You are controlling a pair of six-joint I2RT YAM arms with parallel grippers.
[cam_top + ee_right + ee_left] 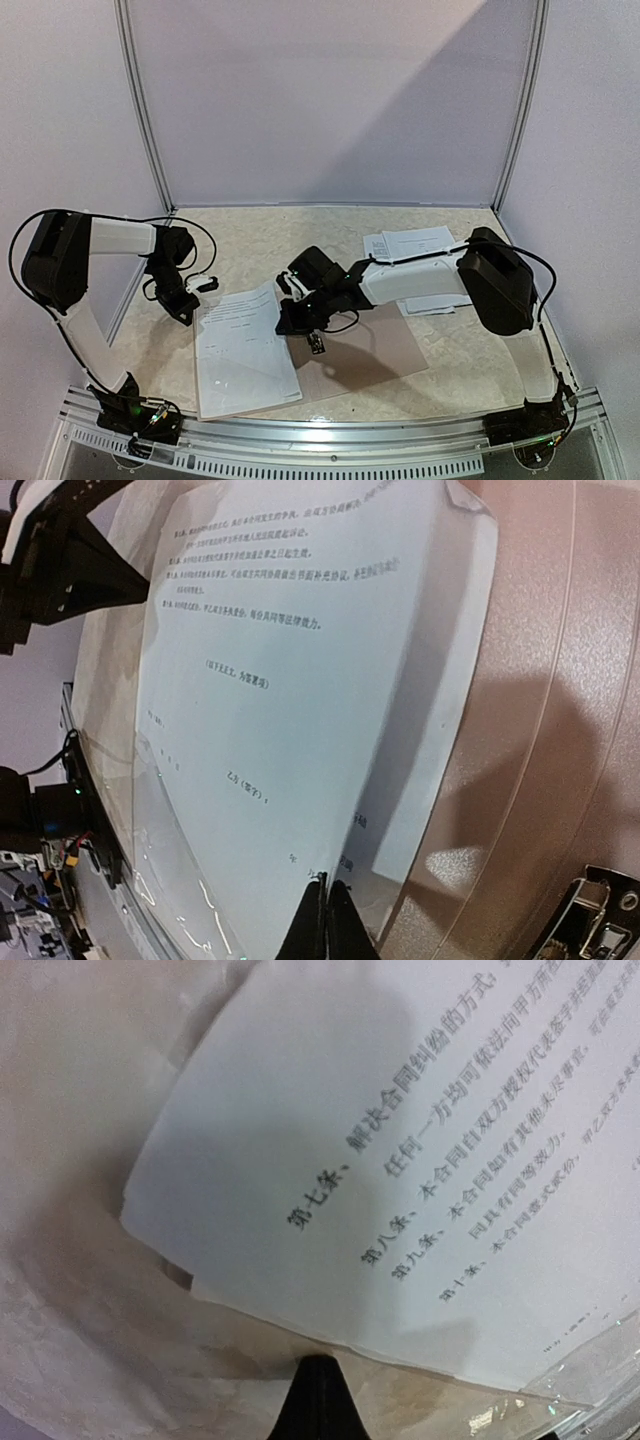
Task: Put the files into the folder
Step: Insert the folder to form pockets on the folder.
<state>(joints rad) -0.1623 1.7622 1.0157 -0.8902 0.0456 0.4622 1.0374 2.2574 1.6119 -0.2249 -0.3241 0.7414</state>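
Observation:
The files [240,350], white printed sheets partly in a clear sleeve [170,880], lie at the front left and overlap the left side of the open taupe folder [385,350]. My right gripper [290,320] is at the stack's right edge. In the right wrist view it [328,885] is shut on the raised edge of the top sheet [300,680], beside the folder [560,680] and its metal clip [600,920]. My left gripper [190,305] is at the stack's far left corner. There it [318,1375] is shut, tips touching the edge of the sheets [400,1160]; nothing shows between them.
A second loose stack of printed sheets [412,245] lies at the back right, partly under the right arm. Metal booth posts [145,110] and white walls close in the marbled table [260,235]. A metal rail [350,435] runs along the near edge.

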